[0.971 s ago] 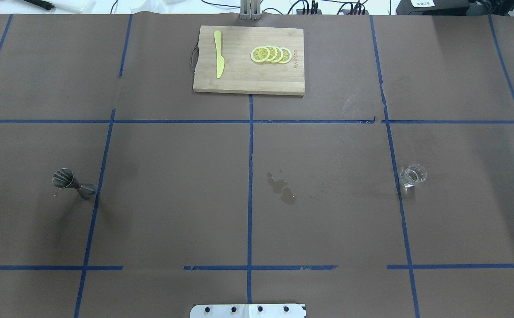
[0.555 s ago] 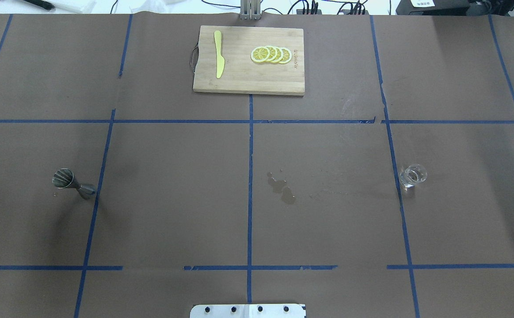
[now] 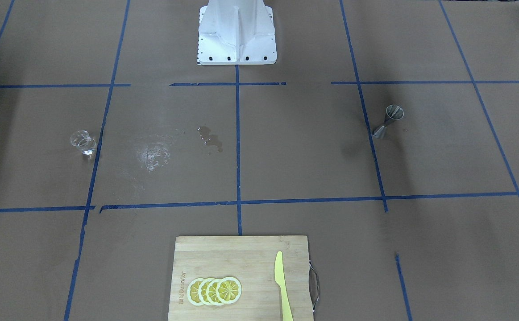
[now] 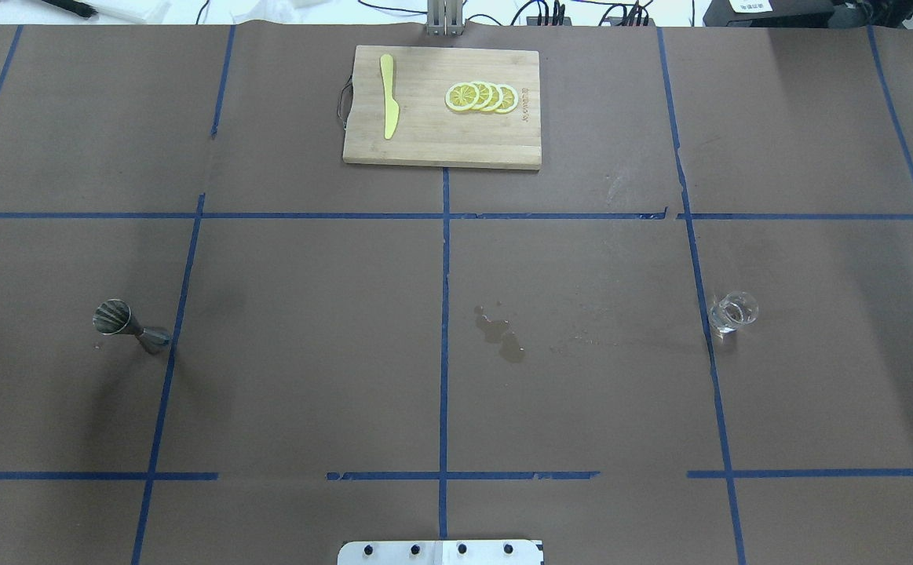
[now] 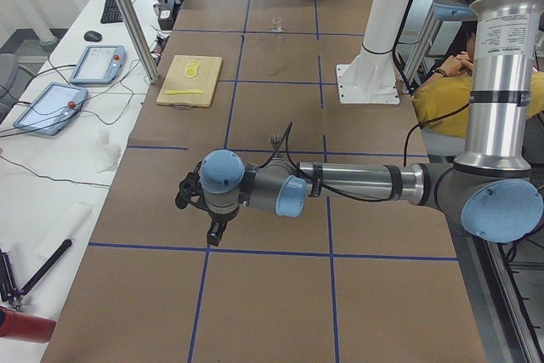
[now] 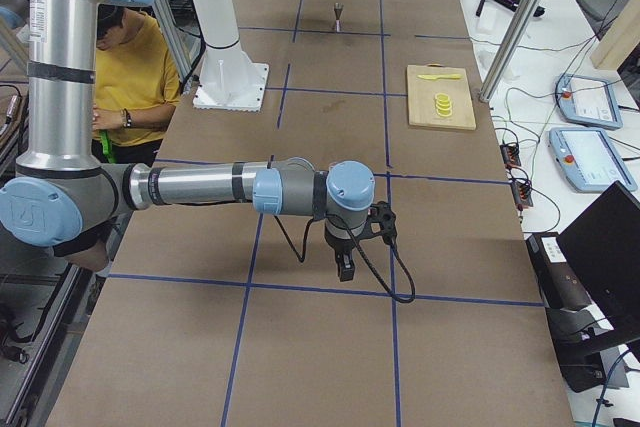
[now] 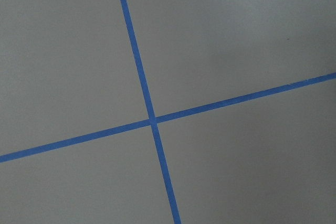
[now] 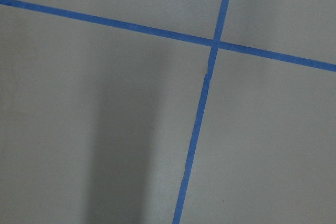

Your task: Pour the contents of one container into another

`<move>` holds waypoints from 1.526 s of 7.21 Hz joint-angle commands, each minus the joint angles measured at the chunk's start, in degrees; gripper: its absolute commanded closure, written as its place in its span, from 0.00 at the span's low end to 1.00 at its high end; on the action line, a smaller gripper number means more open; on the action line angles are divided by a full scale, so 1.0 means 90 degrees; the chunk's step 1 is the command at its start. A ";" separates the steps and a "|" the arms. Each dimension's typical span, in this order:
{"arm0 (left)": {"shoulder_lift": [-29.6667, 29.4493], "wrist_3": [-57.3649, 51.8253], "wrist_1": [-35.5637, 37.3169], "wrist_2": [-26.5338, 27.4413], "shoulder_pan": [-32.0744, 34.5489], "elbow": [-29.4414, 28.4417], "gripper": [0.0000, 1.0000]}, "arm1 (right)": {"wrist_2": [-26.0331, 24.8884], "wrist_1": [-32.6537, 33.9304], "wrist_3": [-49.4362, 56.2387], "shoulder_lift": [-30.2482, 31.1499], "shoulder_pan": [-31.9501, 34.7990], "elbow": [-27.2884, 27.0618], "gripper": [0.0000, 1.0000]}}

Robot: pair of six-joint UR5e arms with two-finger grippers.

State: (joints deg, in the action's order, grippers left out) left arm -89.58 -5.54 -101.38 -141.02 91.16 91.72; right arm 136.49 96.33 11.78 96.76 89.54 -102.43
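A: Where's the jigger point(image 4: 118, 319)?
B: Left side of the bench point(image 4: 307, 353), upright. The glass cup point(image 4: 733, 311) is on the right side, same row, well apart.
A: Between them?
B: A puddle point(image 4: 501, 335), just right of centre.
A: Far edge?
B: The cutting board point(image 4: 425, 141), with the knife point(image 4: 388, 96) on its left and the lemon slices point(image 4: 481, 97) on its right.

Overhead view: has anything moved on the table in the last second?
Nothing visibly changed. The jigger, the cup, the spill and the board are all where they were.
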 commanded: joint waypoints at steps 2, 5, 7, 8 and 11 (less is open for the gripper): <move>-0.0007 0.0000 -0.0169 -0.0054 -0.0011 0.0004 0.00 | 0.0020 0.0000 0.0000 0.0001 0.0002 -0.0006 0.00; -0.0163 0.1358 -0.2117 0.0014 -0.1002 0.0247 0.00 | 0.0167 -0.0010 0.0000 0.0021 -0.0008 -0.0006 0.00; -0.0232 0.4408 -0.4058 0.1312 -0.2298 0.0626 0.00 | 0.0225 -0.0020 0.0039 0.0030 -0.0008 -0.0055 0.00; -0.0213 0.5623 -0.4125 0.2522 -0.3350 0.1316 0.00 | 0.0390 -0.0029 0.0039 0.0031 -0.0008 -0.0074 0.00; 0.0031 0.7875 -0.4029 0.6419 -0.6209 0.2900 0.00 | 0.0450 -0.0029 0.0000 0.0001 -0.0008 -0.0211 0.00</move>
State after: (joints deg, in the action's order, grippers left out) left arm -90.42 56.36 -138.10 -103.30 48.98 111.79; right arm 140.29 96.09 11.86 96.88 89.47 -104.00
